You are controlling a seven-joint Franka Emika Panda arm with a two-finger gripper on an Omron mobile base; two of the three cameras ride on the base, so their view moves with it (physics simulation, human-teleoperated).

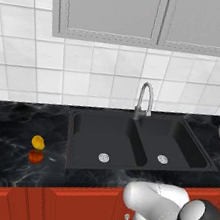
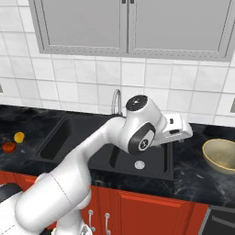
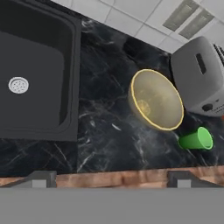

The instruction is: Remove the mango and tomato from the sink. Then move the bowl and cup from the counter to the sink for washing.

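Arm: your white arm with dark joints rises from the near left of the right base view, bends at a rounded elbow above the sink and stretches the hand out level toward the right, over the right basin's far edge.
Gripper: your two-finger gripper (image 3: 111,176) stands released, jaws wide, with nothing between them; its fingertips (image 3: 43,178) show above the counter's near edge.
Sink: the black matte double-basin sink (image 1: 104,129) with its curved silver faucet (image 1: 144,98) has both basins bare down to the round silver drains.
Mango: the small rounded yellow-orange mango (image 1: 38,142) sits on the dark marbled counter (image 1: 5,140) left of the sink.
Tomato: the small round red-orange tomato (image 1: 35,157) lies just nearer you than the mango.
Bowl: the wide tan-yellow bowl (image 3: 156,99) rests on the counter right of the sink, upright.
Cup: the small bright green tapered cup (image 3: 196,139) stands upright, just beside the bowl.
Toaster: a grey toaster (image 3: 199,78) stands close behind the bowl and cup.
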